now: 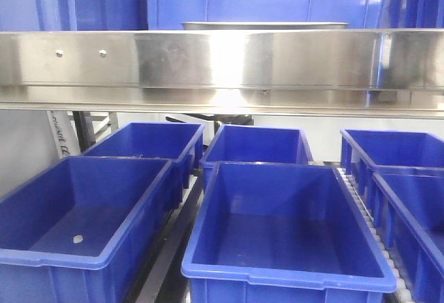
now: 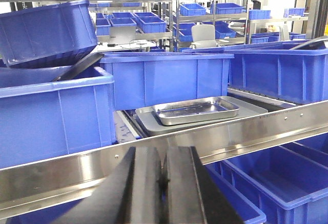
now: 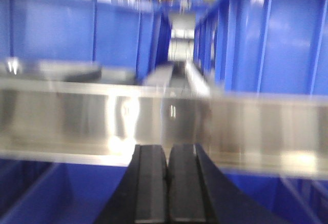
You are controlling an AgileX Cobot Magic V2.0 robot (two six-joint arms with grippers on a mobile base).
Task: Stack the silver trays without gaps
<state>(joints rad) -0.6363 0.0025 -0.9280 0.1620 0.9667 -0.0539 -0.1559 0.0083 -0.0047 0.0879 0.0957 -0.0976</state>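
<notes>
A long steel rail crosses a shelf crowded with blue bins, and from the front it hides all but a thin rim of the silver trays. The right wrist view is blurred, with a tray only faintly visible at 10 o'clock. In the left wrist view the smaller tray sits inside the larger at 12 o'clock from the left claw; both it and the right claw are pressed together, holding nothing.

We can read no text, label, brand or number on anything here. In the front view, a white post below the steel rail carries dark marks running down it (perhaps lettering, though too small and blurred for us to make out). The right wrist view is too blurred to show any writing.
</notes>
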